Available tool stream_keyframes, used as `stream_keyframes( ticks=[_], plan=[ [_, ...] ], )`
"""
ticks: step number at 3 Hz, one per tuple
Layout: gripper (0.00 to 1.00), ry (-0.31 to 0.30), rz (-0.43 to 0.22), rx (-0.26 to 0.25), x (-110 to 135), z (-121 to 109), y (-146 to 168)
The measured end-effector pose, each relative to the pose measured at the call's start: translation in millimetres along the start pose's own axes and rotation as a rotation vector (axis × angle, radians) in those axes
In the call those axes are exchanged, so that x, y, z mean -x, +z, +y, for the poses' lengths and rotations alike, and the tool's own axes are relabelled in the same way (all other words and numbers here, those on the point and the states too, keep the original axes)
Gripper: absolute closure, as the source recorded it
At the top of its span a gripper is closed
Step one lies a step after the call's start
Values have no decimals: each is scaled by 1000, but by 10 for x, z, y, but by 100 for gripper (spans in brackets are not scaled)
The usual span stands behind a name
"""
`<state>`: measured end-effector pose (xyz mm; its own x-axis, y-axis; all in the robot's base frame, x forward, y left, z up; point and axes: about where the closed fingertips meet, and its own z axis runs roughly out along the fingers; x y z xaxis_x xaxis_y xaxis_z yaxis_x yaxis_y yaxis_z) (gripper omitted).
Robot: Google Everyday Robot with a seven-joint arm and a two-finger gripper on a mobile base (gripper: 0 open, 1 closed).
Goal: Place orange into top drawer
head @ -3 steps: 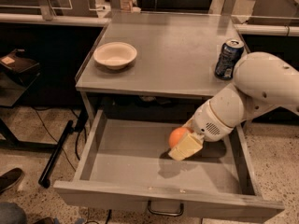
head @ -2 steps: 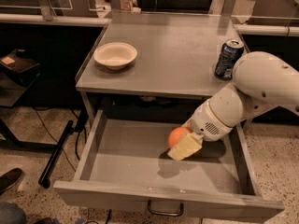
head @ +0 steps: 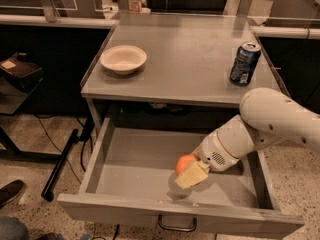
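The orange (head: 184, 162) is a small round fruit held between my gripper's pale fingers (head: 192, 175) inside the open top drawer (head: 130, 170), a little above its flat grey bottom, right of middle. My gripper (head: 188, 169) reaches in from the right on the white arm (head: 272, 121) and is shut on the orange. The drawer is pulled fully out, with a metal loop handle (head: 177, 227) on its front. A shadow lies on the drawer floor under the fruit.
On the grey table top (head: 195, 59) above the drawer stand a white bowl (head: 123, 59) at the left and a dark soda can (head: 244, 63) at the right. A black stand leg (head: 62, 161) and a shoe (head: 10, 192) are on the floor at the left.
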<state>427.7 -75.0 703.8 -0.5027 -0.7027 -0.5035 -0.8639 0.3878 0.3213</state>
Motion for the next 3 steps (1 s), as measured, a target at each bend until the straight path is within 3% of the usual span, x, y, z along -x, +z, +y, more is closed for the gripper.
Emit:
stream_keyframes(
  ticks=[2, 3],
  plan=[
    [100, 30, -2, -17, -34, -74, 107],
    [100, 62, 1, -52, -45, -245, 270]
  ],
)
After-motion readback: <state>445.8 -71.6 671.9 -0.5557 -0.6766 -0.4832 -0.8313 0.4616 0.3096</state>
